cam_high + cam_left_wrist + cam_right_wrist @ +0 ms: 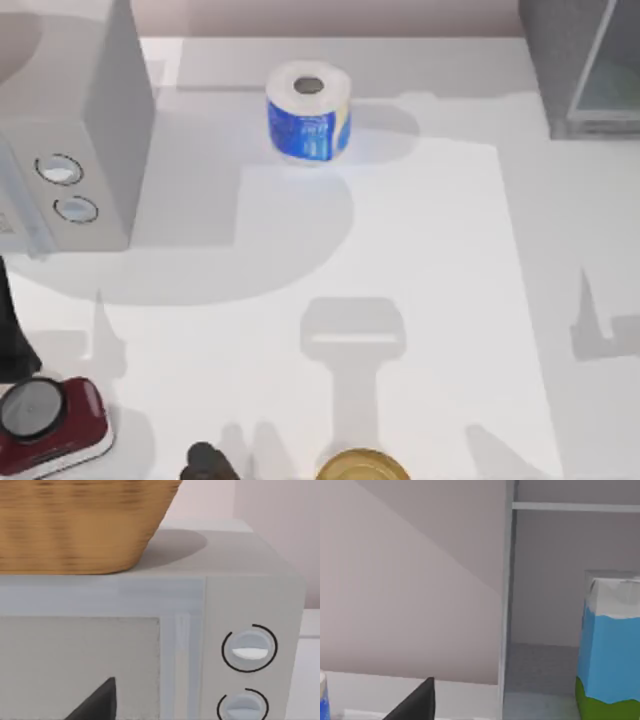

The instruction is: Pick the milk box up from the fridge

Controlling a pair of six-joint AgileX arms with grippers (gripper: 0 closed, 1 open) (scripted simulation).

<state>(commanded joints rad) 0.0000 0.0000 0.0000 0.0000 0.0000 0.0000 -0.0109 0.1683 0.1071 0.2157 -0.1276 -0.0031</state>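
White table (420, 300), fridge (580, 70) far right; milk box (610, 655) stands upright on its floor, door open. Carton looks light, stiff, smooth, slightly crushable: grip the blue sides mid-height. Gripper states: cannot tell

Inside the fridge (540, 605) the milk box (611, 650) stands upright on the floor, open space beside it up to the door frame (a shelf edge runs above). On the table (420, 300), the paper roll (309, 112) stands well apart from the fridge.
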